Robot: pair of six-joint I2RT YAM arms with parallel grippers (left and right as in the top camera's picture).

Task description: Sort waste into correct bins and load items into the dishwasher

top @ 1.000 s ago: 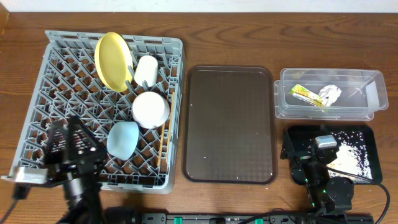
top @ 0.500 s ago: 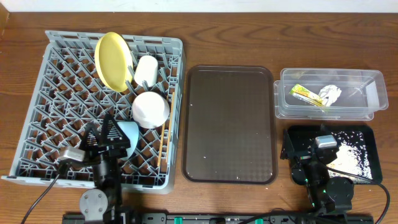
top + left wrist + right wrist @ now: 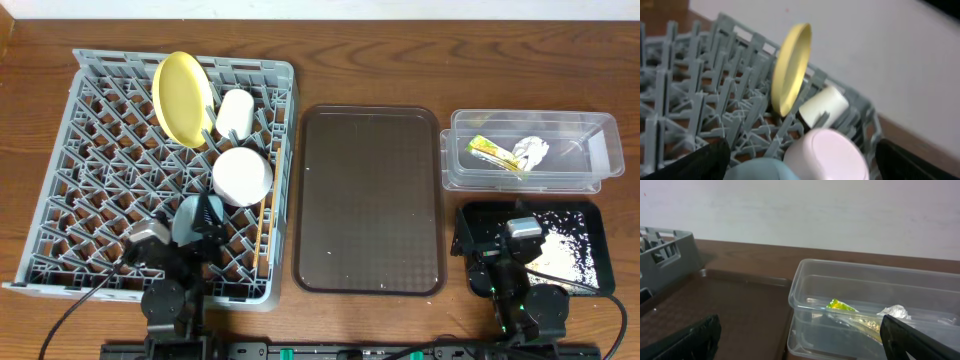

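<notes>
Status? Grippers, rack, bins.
Left gripper open, over the light blue bowl; right gripper open, holding nothing. Yellow plate, cup, white bowl, chopsticks in the dish rack. Wrapper, tissue in clear tub; rice in black tray. Nothing blocking.

Even light; blurred left-wrist view

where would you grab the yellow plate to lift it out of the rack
Probably by its top rim, from above, pinching both faces. The yellow plate stands on edge, tilted, in the grey rack, with its top rim clear; the white cup sits close beside it.
</notes>
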